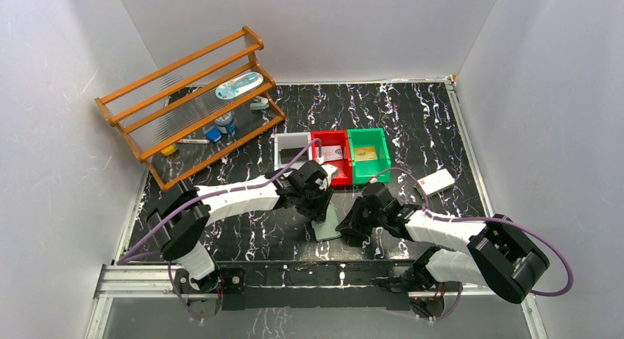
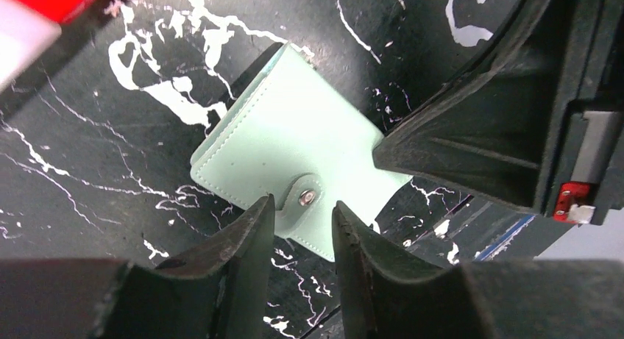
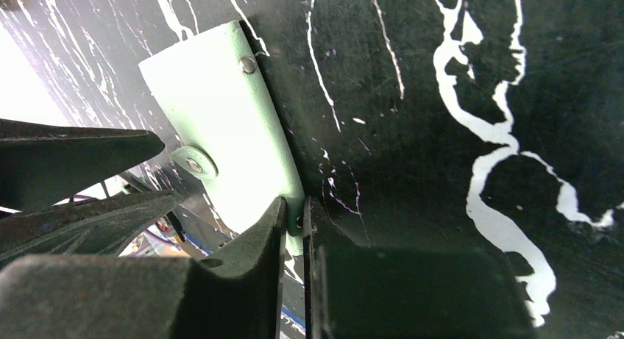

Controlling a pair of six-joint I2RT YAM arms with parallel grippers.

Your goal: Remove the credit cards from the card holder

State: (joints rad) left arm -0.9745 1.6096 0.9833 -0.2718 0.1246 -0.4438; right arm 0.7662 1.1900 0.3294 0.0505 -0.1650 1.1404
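Two snaps (image 3: 249,64) on the card holder (image 3: 221,118) show from right wrist only

1. Card holder (image 1: 327,227) hemmed in: left gripper (image 2: 303,207) astride its tab, right gripper (image 3: 296,210) clamped on its rt edge.
2. Far side: red bin (image 1: 329,134) & green bin (image 1: 368,131) close behind.
3. Free lane: bare table (image 1: 257,236) near-left of holder.

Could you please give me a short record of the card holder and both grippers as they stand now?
card holder: mint green, folded shut, between the two grippers
snap tab: at the holder's near edge in the left wrist view
left gripper: open, fingertips either side of the snap tab
right gripper: shut on the holder's edge
green bin: holds a yellowish card
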